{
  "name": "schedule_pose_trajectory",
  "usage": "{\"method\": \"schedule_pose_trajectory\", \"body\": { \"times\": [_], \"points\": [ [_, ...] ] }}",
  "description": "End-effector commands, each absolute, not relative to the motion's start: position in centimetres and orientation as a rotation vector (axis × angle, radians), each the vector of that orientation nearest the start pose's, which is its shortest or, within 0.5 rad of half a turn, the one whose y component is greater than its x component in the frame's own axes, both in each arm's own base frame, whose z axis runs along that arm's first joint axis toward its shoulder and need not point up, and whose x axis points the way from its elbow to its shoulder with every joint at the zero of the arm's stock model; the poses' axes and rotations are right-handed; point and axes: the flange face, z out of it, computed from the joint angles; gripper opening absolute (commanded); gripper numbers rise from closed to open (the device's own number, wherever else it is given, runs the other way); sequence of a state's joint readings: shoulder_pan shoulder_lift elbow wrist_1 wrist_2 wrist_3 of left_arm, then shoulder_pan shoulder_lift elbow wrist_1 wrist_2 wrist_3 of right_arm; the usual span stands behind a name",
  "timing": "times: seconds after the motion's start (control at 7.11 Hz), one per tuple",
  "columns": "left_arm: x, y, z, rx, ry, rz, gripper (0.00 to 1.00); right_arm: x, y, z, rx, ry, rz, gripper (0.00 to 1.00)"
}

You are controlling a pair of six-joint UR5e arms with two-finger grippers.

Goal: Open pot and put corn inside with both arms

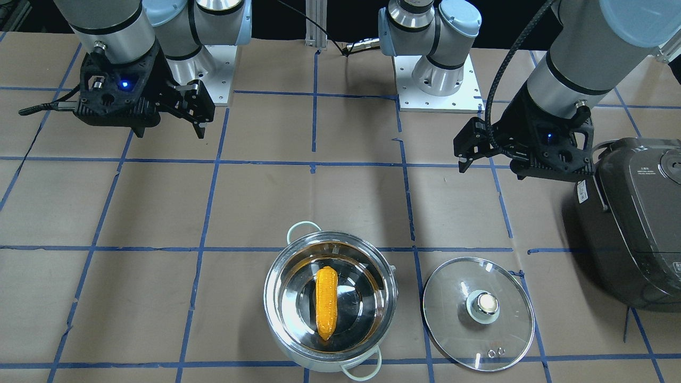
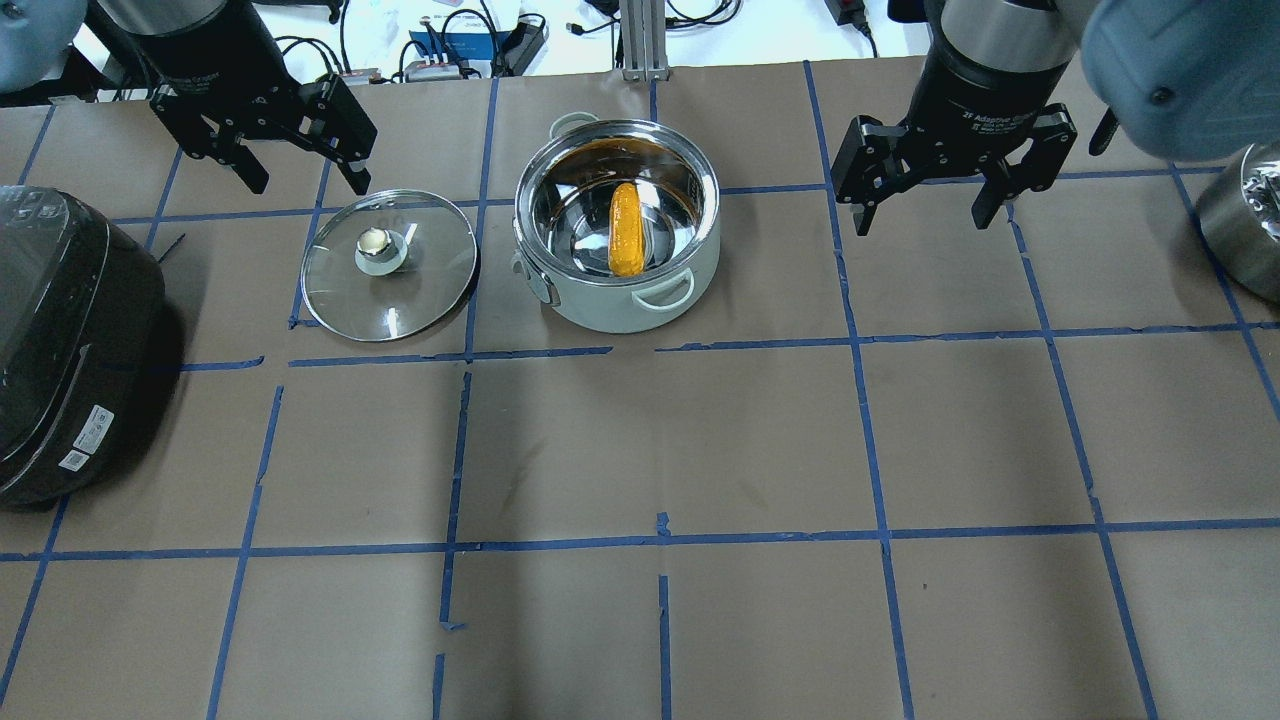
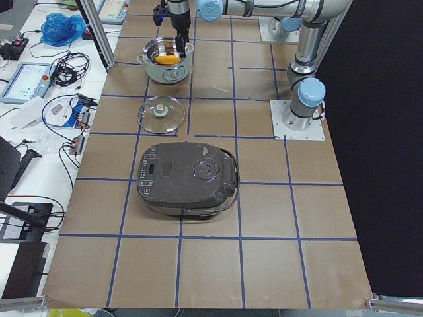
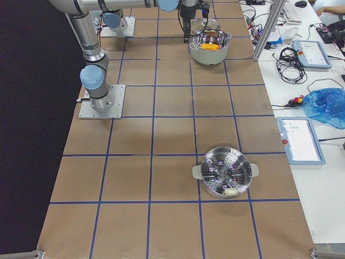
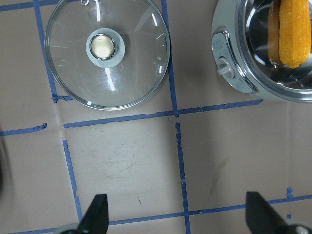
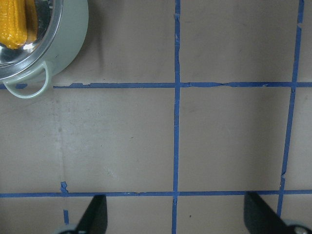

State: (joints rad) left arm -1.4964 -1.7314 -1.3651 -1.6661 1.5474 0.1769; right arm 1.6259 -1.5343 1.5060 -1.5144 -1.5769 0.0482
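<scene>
The shiny pot (image 2: 600,310) stands open at the table's far middle, with the yellow corn (image 2: 626,228) lying inside on its bottom. From the front view the corn (image 1: 326,302) lies lengthwise in the pot (image 1: 270,298). The glass lid (image 2: 430,270) lies flat on the table left of the pot, knob up. My left gripper (image 2: 307,185) is open and empty, raised just beyond the lid. My right gripper (image 2: 922,222) is open and empty, raised to the right of the pot. The left wrist view shows the lid (image 5: 73,73) and the pot's edge (image 5: 229,73).
A dark rice cooker (image 2: 60,340) sits at the table's left end. A metal steamer pot (image 4: 225,178) stands at the right end. Brown paper with blue tape lines covers the table (image 2: 650,450).
</scene>
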Motion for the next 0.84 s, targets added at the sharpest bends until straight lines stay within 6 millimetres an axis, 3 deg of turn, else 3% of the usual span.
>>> {"method": "schedule_pose_trajectory", "body": {
  "times": [0.0, 0.7],
  "points": [
    [-9.4, -56.1, 49.6, 0.169, 3.173, 0.071, 1.00, 16.0, -49.7, 49.6, -0.012, 3.149, 0.043, 1.00],
    [-8.4, -56.2, 49.7, 0.145, 3.175, 0.068, 1.00, 15.7, -49.8, 49.6, 0.000, 3.149, 0.041, 1.00]
  ]
}}
